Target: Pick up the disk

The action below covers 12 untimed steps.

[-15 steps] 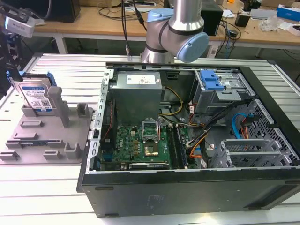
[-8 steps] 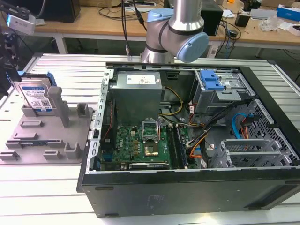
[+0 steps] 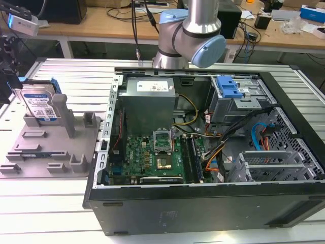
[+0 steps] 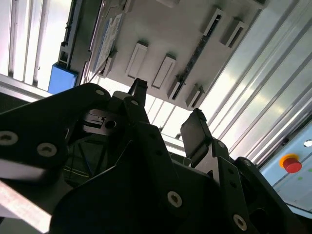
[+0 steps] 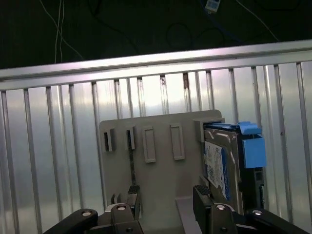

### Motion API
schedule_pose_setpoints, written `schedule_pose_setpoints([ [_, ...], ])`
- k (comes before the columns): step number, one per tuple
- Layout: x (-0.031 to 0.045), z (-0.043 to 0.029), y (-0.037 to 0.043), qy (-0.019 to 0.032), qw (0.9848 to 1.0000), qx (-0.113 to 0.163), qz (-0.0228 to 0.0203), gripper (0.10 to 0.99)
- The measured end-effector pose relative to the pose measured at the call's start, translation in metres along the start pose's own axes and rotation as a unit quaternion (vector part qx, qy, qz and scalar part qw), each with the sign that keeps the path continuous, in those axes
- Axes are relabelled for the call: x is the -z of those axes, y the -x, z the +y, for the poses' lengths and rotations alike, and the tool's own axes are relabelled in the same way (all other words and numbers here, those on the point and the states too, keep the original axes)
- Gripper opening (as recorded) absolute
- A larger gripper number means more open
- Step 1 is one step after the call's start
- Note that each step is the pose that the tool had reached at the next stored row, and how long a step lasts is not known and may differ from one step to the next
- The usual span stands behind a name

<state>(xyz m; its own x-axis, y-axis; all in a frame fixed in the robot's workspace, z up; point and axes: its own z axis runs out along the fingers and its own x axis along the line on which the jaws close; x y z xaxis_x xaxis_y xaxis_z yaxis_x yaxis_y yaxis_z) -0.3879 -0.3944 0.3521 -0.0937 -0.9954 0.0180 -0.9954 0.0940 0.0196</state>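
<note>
Disk (image 3: pixel 38 104) standing on edge, far-left corner of holder tray (image 3: pixel 51 152).
Exterior view, left to right: disk beside a tall post (image 3: pixel 61 109); vacant tray slots; open computer case (image 3: pixel 203 213) just beside tray's edge. Gripper (image 5: pixel 166 192) fingers spread wide, holding nothing.

Disk (image 3: pixel 38 104): bare silver metal, glossy paper label, blue plastic rails; holder tray (image 3: pixel 56 145) matt grey plastic; table (image 3: pixel 51 203) ribbed brushed aluminium with sheen; gripper (image 5: pixel 166 195) matt black; computer case (image 3: pixel 203 213) matt black metal.
</note>
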Motion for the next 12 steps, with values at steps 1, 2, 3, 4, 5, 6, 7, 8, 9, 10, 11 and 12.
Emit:
schedule_pose_setpoints([
  [1,0.0000,0.0000,0.0000,0.0000,1.0000,0.000,0.0000,0.557],
  [2,0.0000,0.0000,0.0001,0.0000,1.0000,0.000,0.0000,0.557],
  [3,-0.0001,0.0001,0.0007,0.0000,1.0000,0.000,0.0000,0.557],
  [4,0.0001,0.0004,0.0034,0.0000,1.0000,0.000,0.0001,0.557],
  [5,0.0001,0.0006,0.0069,-0.0001,1.0000,0.001,0.0001,0.557],
  [6,0.0001,0.0011,0.0122,-0.0005,1.0000,0.001,0.0001,0.557],
  [7,0.0002,0.0015,0.0156,-0.0007,1.0000,0.002,0.0001,0.557],
  [8,0.0003,0.0018,0.0193,-0.0010,1.0000,0.003,0.0002,0.557],
  [9,0.0004,0.0024,0.0258,-0.0013,1.0000,0.007,0.0006,0.557],
  [10,0.0004,0.0029,0.0311,-0.0014,0.9999,0.011,0.0008,0.557],
  [11,0.0006,0.0033,0.0354,-0.0015,0.9999,0.014,0.0009,0.557],
  [12,0.0006,0.0037,0.0389,-0.0015,0.9999,0.015,0.0009,0.557],
])
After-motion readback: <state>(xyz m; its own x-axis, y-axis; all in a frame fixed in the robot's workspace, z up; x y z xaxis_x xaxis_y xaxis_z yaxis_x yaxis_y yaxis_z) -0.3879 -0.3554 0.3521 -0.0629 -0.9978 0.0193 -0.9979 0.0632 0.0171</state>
